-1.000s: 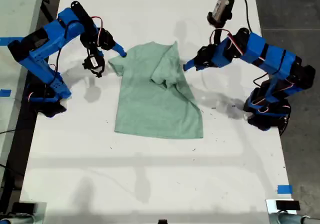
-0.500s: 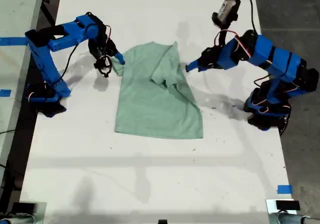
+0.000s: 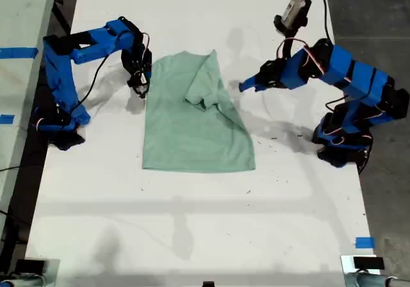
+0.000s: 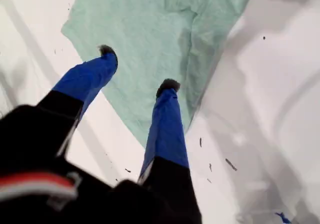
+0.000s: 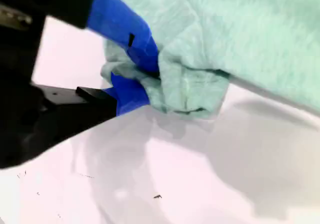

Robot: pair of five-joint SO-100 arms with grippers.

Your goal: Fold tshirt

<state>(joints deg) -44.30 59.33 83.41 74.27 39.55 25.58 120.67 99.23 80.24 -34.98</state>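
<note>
The tshirt [image 3: 195,123] is judged light, soft and limp: it will drape and sag from any single pinch, and the loose remainder is expected to drag across the table [image 3: 192,236] rather than lift clear. It is not fragile. Hold is best taken at a sleeve or hem edge, where the cloth bunches into a thick enough fold to stay between the jaws; a flat single layer is likely to slip out.

The garment is pale mint green, heathered and without print. It lies mostly flat on the white table, between the two arms. One sleeve is seen turned inward over the chest, forming a rumpled ridge; the hem lies roughly straight.

My second gripper [image 5: 142,76] is pressed together on a gathered wad of cloth at the shirt's edge. In the second wrist view the wad bulges just beyond the jaw tips, with the rest of the shirt running away from them. In the exterior view this pinch sits at the sleeve on the exterior view's left [image 3: 141,82].

My first gripper [image 4: 137,69] is spread and holds nothing. Its tips hang over the shirt's near edge, apart from the cloth as far as can be judged. In the exterior view [image 3: 246,86] it stands just beside the folded-in side of the shirt.
</note>
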